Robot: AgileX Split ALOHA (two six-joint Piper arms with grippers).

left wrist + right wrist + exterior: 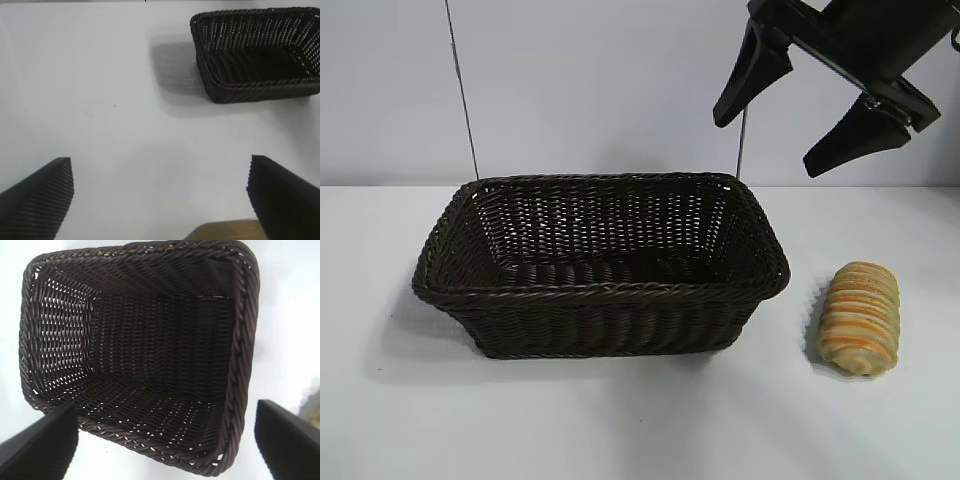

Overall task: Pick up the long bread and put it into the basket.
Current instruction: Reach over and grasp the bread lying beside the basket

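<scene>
The long bread (pixel 860 318), golden-yellow with orange-brown ridges, lies on the white table to the right of the basket (pixel 601 290), apart from it. The basket is dark brown wicker and empty; it also shows in the left wrist view (pixel 256 91) and the right wrist view (pixel 240 330). My right gripper (pixel 770 138) is open and empty, high above the basket's far right corner. In the right wrist view, a sliver of the bread (pixel 315 412) shows at the edge. My left gripper (pixel 160 197) is open and empty over bare table, away from the basket.
The white table (pixel 640 420) runs all around the basket. A thin pole (pixel 462 90) stands behind the basket at the left. A brown edge (pixel 225 231) shows under the left gripper.
</scene>
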